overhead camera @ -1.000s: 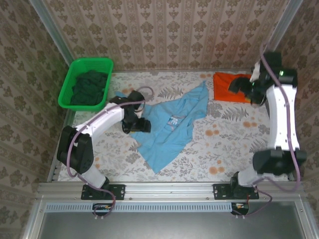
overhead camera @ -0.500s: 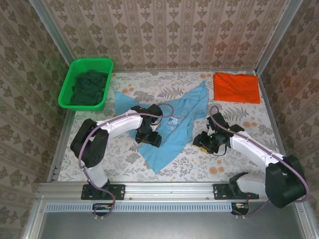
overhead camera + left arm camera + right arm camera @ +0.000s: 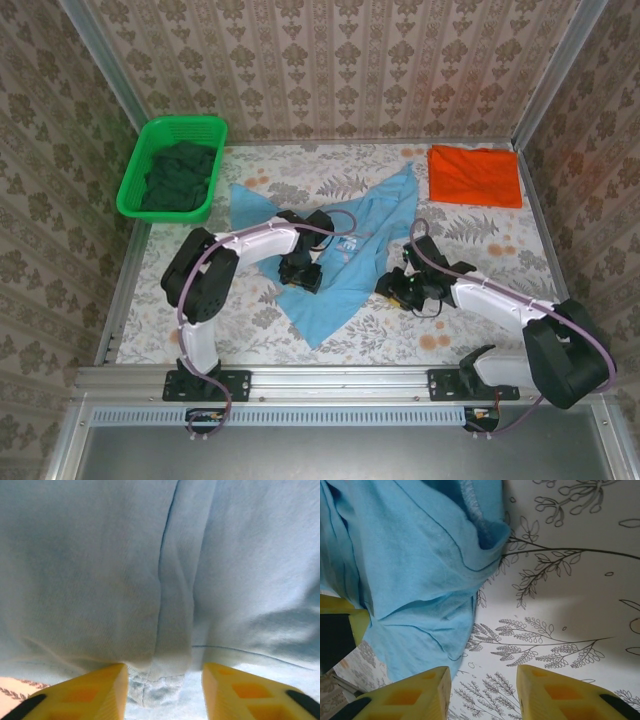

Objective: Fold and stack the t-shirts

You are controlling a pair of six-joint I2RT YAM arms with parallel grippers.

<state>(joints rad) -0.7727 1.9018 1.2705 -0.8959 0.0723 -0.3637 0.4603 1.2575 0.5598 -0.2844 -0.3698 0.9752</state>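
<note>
Blue t-shirt: mid-worktop, spread out and crumpled; I judge the folding barely begun.
Orange t-shirt: folded flat in the far right corner; stacking not yet done.
Left gripper: at the blue shirt's left hem, jaws part open, hem between them, not pinched.
Right gripper: at its right edge, jaws part open, holding nothing.
Green basket with dark cloth: far left; I see nothing obstructing.
</note>
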